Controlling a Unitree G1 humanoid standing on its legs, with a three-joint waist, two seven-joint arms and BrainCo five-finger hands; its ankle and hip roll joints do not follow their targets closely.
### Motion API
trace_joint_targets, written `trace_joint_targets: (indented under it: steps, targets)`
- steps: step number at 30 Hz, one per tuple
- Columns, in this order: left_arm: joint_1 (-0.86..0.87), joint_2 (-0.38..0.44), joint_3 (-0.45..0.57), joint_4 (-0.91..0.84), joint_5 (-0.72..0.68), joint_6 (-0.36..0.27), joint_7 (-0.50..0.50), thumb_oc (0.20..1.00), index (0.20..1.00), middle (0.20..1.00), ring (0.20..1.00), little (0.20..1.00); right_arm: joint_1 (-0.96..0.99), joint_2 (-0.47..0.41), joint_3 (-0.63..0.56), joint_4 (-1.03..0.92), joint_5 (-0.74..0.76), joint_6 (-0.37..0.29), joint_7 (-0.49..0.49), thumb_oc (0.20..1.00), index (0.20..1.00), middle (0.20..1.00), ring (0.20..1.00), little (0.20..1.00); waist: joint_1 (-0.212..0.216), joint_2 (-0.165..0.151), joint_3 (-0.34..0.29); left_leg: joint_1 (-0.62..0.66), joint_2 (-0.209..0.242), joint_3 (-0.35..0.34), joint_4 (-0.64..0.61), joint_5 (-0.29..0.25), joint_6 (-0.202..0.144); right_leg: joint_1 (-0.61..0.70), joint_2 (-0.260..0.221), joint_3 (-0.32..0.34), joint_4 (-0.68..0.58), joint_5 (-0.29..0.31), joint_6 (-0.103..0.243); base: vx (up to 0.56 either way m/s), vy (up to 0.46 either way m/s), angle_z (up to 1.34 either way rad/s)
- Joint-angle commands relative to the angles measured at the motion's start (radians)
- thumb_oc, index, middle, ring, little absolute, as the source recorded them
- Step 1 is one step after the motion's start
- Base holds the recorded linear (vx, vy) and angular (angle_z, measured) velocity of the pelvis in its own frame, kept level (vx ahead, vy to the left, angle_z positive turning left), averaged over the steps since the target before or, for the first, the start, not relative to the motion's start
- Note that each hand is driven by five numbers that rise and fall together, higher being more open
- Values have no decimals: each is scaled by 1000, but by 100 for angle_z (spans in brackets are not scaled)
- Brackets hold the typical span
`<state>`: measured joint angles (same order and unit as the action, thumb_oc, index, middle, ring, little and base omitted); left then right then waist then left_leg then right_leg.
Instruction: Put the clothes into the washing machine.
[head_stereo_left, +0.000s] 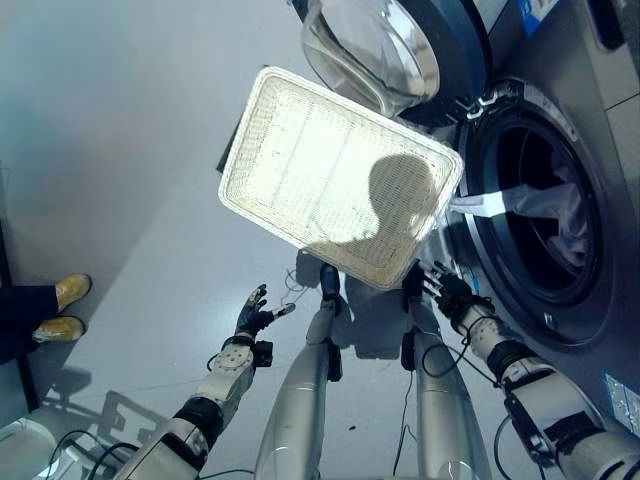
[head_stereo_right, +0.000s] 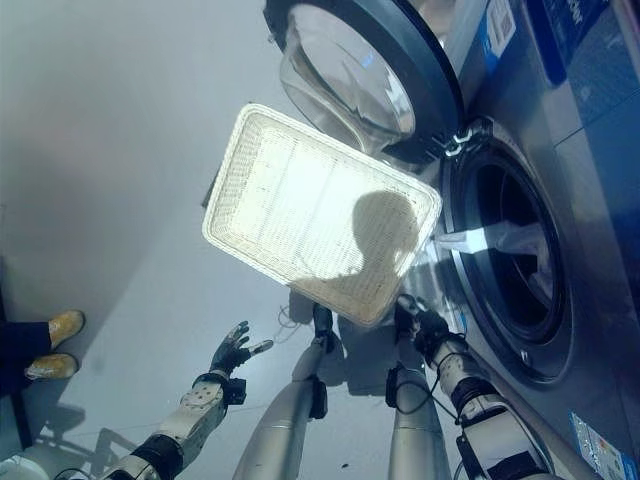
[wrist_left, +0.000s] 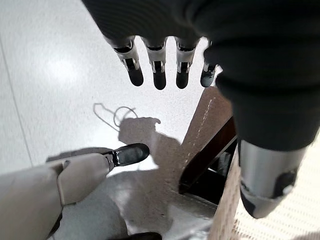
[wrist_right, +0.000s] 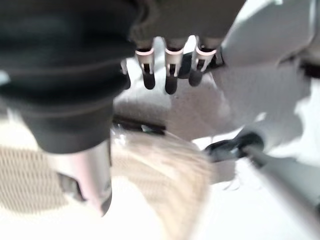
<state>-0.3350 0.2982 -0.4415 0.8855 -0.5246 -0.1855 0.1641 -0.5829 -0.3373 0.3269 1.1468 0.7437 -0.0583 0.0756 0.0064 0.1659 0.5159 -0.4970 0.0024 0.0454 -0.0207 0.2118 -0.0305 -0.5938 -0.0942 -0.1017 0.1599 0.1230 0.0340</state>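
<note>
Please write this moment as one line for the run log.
white woven rectangular basket: empty | grey front-loading washing machine: door open, pale clothes inside | left hand: open | right hand: open, near basket corner

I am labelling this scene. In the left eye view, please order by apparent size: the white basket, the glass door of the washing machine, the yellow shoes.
1. white basket, clearly largest.
2. glass door, though cut off by the picture's upper edge.
3. yellow shoes, smallest.
</note>
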Motion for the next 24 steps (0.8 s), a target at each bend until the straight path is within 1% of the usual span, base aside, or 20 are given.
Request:
trace_joint_targets:
  steps: [1, 2, 3, 5, 6, 8, 9, 10, 12, 13, 15, 16, 17, 18, 19, 20, 21, 22, 24]
  targets:
    - [34, 13, 83, 81, -69, 21, -193, 1000, 1000, 1000, 1000, 1000, 67, 16, 53, -29, -376, -170, -191, 1000, 1000, 1000, 1000, 1000, -1, -59, 4, 90, -73, -1, 58, -105, 3, 127, 58, -38, 7, -66, 30, -34, 110, 13]
    - [40, 11, 87, 88, -72, 21, -204, 1000, 1000, 1000, 1000, 1000, 84, 19, 53, -37, -405, -194, -210, 1000, 1000, 1000, 1000, 1000, -5, -64, 4, 112, -73, 0, 55, -109, 3, 149, 58, -35, 1, -69, 31, -18, 108, 20]
    - [48, 8, 96, 106, -77, 19, -224, 1000, 1000, 1000, 1000, 1000, 114, 19, 52, -54, -458, -235, -245, 1000, 1000, 1000, 1000, 1000, -10, -75, 4, 150, -70, 1, 50, -116, 3, 188, 61, -29, -12, -69, 32, -4, 58, 33]
    - [59, 4, 108, 126, -69, 19, -248, 1000, 1000, 1000, 1000, 1000, 153, 14, 49, -66, -497, -241, -223, 1000, 1000, 1000, 1000, 1000, -15, -87, 4, 201, -67, 4, 41, -124, 4, 242, 65, -23, -26, -74, 34, 1, 46, 16]
    - [63, 3, 110, 132, -70, 18, -257, 1000, 1000, 1000, 1000, 1000, 164, 13, 50, -67, -502, -231, -202, 1000, 1000, 1000, 1000, 1000, -16, -90, -2, 210, -67, 4, 39, -126, 4, 251, 65, -21, -29, -75, 34, 32, 29, -1]
    - [80, 6, 123, 167, -68, 23, -312, 1000, 1000, 1000, 1000, 1000, 220, 8, 49, -44, -492, -210, -142, 1000, 1000, 1000, 1000, 1000, -15, -108, -45, 250, -62, 3, 24, -137, 1, 302, 67, -16, -55, -82, 37, 116, -10, 6]
    - [108, -3, 136, 206, -45, 31, -363, 1000, 1000, 1000, 1000, 1000, 286, 12, 36, -12, -503, -190, -84, 1000, 1000, 1000, 1000, 1000, -14, -126, -102, 315, -56, 3, -8, -144, -3, 382, 70, -22, -106, -82, 41, 163, -36, 17]
    - [111, -4, 137, 211, -42, 31, -367, 1000, 1000, 1000, 1000, 1000, 292, 13, 34, -8, -507, -187, -79, 1000, 1000, 1000, 1000, 1000, -14, -128, -107, 323, -55, 2, -12, -145, -4, 392, 70, -22, -112, -82, 41, 168, -40, 35]
    - [130, -15, 143, 243, 8, 36, -394, 1000, 1000, 1000, 1000, 1000, 329, 21, 26, 18, -537, -175, -63, 1000, 1000, 1000, 1000, 1000, -11, -144, -149, 365, -53, 2, -28, -150, -8, 442, 72, -29, -142, -81, 43, 93, -37, 30]
    - [133, -16, 143, 248, 17, 35, -397, 1000, 1000, 1000, 1000, 1000, 333, 22, 25, 22, -540, -174, -61, 1000, 1000, 1000, 1000, 1000, -11, -146, -153, 370, -53, 2, -30, -151, -8, 449, 73, -31, -146, -81, 43, 122, -50, 11]
    - [160, -33, 135, 297, 122, 43, -406, 1000, 1000, 1000, 1000, 1000, 374, 39, 15, 39, -555, -143, -39, 1000, 1000, 1000, 1000, 1000, -6, -166, -216, 430, -50, 2, -41, -165, -6, 513, 80, -36, -165, -85, 42, 167, -66, 5]
    - [161, -34, 133, 302, 130, 48, -404, 1000, 1000, 1000, 1000, 1000, 377, 41, 14, 41, -556, -139, -34, 1000, 1000, 1000, 1000, 1000, -5, -168, -224, 437, -50, 2, -41, -167, -5, 521, 81, -37, -166, -87, 42, 181, -70, 4]
    - [167, -40, 131, 323, 163, 58, -399, 1000, 1000, 1000, 1000, 1000, 392, 48, 12, 46, -558, -128, -13, 1000, 1000, 1000, 1000, 1000, -5, -176, -254, 466, -48, 2, -45, -177, -4, 550, 84, -37, -172, -93, 41, 102, -38, 4]
    - [167, -40, 131, 323, 163, 58, -399, 1000, 1000, 1000, 1000, 1000, 392, 48, 12, 46, -558, -128, -13, 1000, 1000, 1000, 1000, 1000, -5, -176, -254, 467, -48, 2, -45, -177, -4, 551, 84, -37, -172, -93, 41, 173, -56, 2]
    - [177, -47, 138, 337, 164, 70, -383, 1000, 1000, 1000, 1000, 1000, 406, 55, 8, 53, -558, -112, 4, 1000, 1000, 1000, 1000, 1000, -5, -181, -286, 494, -48, 2, -46, -188, -1, 579, 89, -33, -177, -99, 39, 115, -34, -1]
    - [181, -49, 142, 339, 162, 71, -377, 1000, 1000, 1000, 1000, 1000, 411, 58, 7, 55, -556, -107, 8, 1000, 1000, 1000, 1000, 1000, -5, -182, -294, 501, -48, 2, -46, -191, -1, 586, 90, -33, -179, -101, 38, 191, -48, -1]
    - [190, -56, 156, 346, 166, 76, -372, 1000, 1000, 1000, 1000, 1000, 424, 66, 2, 60, -555, -96, 22, 1000, 1000, 1000, 1000, 1000, -5, -185, -315, 522, -49, 4, -45, -200, 1, 609, 91, -34, -184, -105, 35, 182, -47, 0]
    - [203, -64, 166, 357, 181, 67, -364, 1000, 1000, 1000, 1000, 1000, 438, 77, -5, 70, -560, -81, 38, 1000, 1000, 1000, 1000, 1000, -4, -189, -339, 545, -49, 6, -44, -209, 3, 634, 92, -35, -191, -108, 33, 184, -48, 0]
    - [211, -69, 171, 361, 193, 60, -359, 1000, 1000, 1000, 1000, 1000, 445, 86, -6, 76, -570, -73, 42, 1000, 1000, 1000, 1000, 1000, -3, -191, -351, 559, -50, 9, -42, -215, 5, 649, 92, -37, -193, -111, 32, 91, -33, 1]
